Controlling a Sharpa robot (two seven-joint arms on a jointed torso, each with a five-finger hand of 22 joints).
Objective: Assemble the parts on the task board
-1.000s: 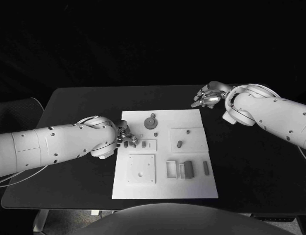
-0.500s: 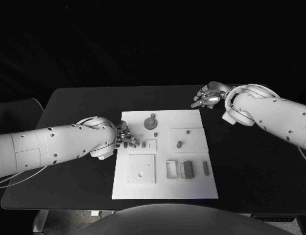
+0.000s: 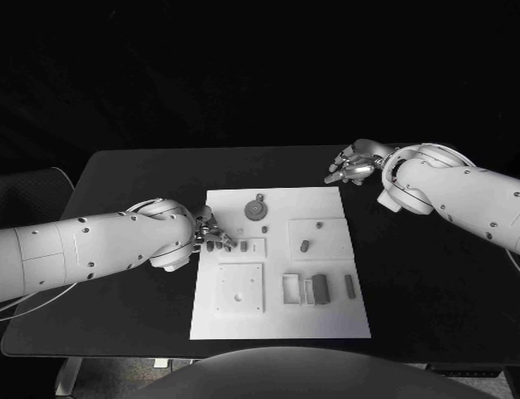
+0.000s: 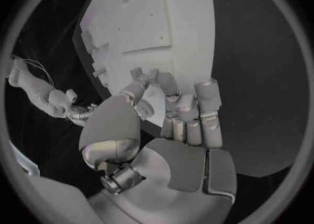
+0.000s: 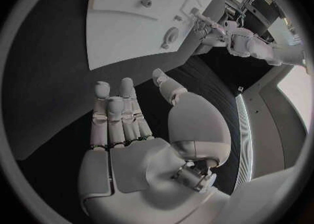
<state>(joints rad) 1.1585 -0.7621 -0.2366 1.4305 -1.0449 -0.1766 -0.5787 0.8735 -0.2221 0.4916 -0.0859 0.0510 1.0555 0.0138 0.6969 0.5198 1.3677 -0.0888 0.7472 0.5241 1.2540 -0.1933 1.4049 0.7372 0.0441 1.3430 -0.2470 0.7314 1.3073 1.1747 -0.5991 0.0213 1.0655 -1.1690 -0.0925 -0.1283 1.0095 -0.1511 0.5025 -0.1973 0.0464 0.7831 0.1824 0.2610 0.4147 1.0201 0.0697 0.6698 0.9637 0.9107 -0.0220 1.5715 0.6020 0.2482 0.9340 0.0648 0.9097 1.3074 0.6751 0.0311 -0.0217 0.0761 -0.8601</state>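
Black tabletop (image 3: 128, 179) under a dark room carries the white task board (image 3: 280, 324) at its middle, long side running away from the robot. Grey parts (image 3: 319, 288) lie scattered on it: a round piece near the far edge, small pegs on a raised square, upright blocks toward the near right.

At the board's left edge the left hand (image 3: 215, 235) has its fingers (image 4: 186, 110) curled together over the board's edge, thumb close by. They seem to be holding still at a small part there, likely because that piece is the one being fitted, but the fingers cover it and I cannot tell whether anything is gripped.

Off the board's far right corner the right hand (image 3: 354, 166) hangs above bare tabletop, its fingers (image 5: 121, 111) loosely extended and holding nothing; probably parked clear so the left arm has room.

Slots and holes in the board are too small to read, so which parts are already seated is unclear.
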